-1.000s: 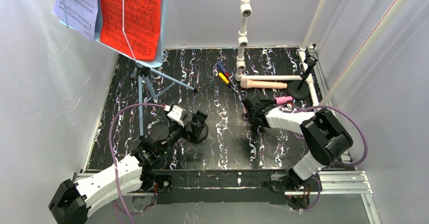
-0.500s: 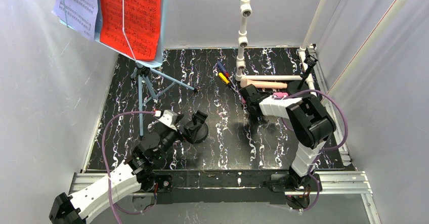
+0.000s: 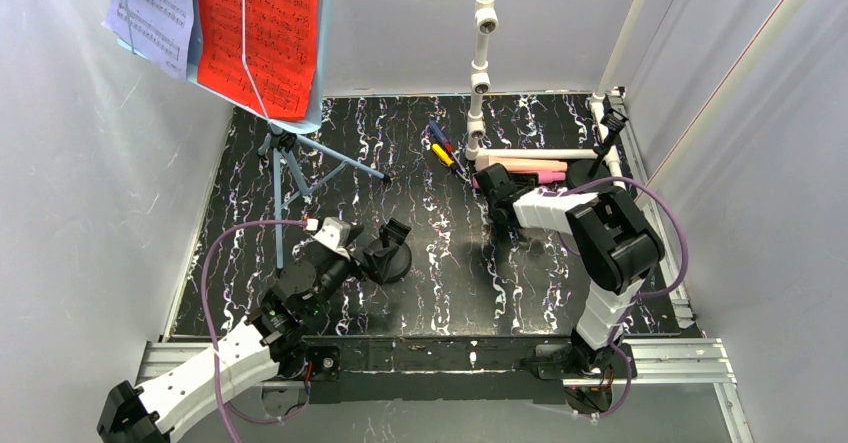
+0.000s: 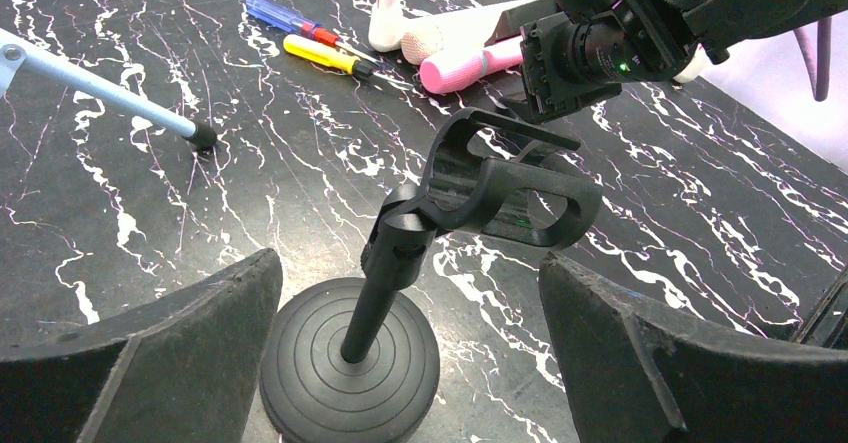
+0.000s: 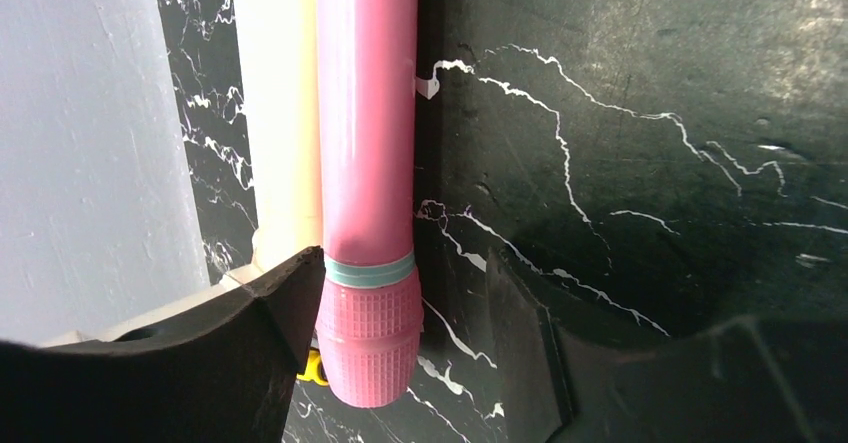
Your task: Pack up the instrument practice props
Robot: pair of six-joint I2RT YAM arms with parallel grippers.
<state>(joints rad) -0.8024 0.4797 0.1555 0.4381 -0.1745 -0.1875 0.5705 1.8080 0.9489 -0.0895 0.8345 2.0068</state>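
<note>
We are holding right claw spread over pink mic, grouped beside beige mic; left claw spread, straddling holder to grab.

White walls, black marbled tabletop

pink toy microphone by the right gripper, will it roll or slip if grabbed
Likely to roll: the pink toy microphone is a round cylinder lying flat, though the beige microphone close alongside should block that side. Its glossy barrel looks slippery; the gridded head may grip better.
</note>
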